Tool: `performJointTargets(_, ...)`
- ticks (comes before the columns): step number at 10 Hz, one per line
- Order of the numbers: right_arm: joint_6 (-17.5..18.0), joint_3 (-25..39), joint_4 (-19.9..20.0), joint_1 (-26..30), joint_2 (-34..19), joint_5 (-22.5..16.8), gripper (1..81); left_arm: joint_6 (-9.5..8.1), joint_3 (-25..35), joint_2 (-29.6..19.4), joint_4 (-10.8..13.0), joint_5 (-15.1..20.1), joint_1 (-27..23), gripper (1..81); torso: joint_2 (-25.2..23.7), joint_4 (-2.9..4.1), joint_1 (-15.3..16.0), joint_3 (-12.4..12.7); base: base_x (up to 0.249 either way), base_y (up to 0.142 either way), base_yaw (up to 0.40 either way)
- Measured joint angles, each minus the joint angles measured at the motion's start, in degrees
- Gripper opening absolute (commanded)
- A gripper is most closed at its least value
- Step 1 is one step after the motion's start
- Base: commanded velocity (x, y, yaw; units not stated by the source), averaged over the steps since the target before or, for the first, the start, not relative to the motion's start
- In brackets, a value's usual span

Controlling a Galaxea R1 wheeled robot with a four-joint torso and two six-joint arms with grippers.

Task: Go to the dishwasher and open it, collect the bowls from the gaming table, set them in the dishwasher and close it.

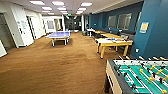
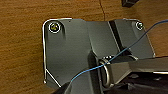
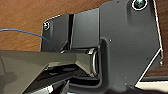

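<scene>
A foosball table [image 1: 140, 76] with a green field is sitting nearest, at the lower right of the head view, on brown carpet [image 1: 55, 67]. Beyond it, at centre right, the gaming table [image 1: 113, 43] is standing on yellow legs against the blue wall [image 1: 152, 30], with colourful items lying on its white top; bowls are too small to make out. Farther off, upper centre-left, a ping-pong table [image 1: 59, 35] is standing. Whether either gripper's fingers are apart or together cannot be told.

brown carpet [image 1: 50, 65], blue walls [image 1: 155, 30], ceiling lights [image 1: 58, 3], ping-pong table [image 1: 59, 35], foosball table [image 1: 140, 76]
</scene>
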Motion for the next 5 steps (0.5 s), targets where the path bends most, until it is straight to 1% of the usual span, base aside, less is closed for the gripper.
performJointTargets(4, 0.0, 0.0, -0.1, -0.5, 0.1, -0.3, 81.1, 0.02, -0.1, 0.0, 0.0, 0.3, 0.4, 81.1, 0.0, 0.00, 0.0, 0.0, 0.191, 0.000, 0.000)
performJointTargets(5, 0.0, 0.0, -0.1, 0.5, 0.2, 0.0, 81.1, 0.02, -0.1, -0.1, 0.0, 0.1, -0.6, 81.1, 0.1, 0.00, 0.1, 0.0, 0.195, 0.000, 0.000)
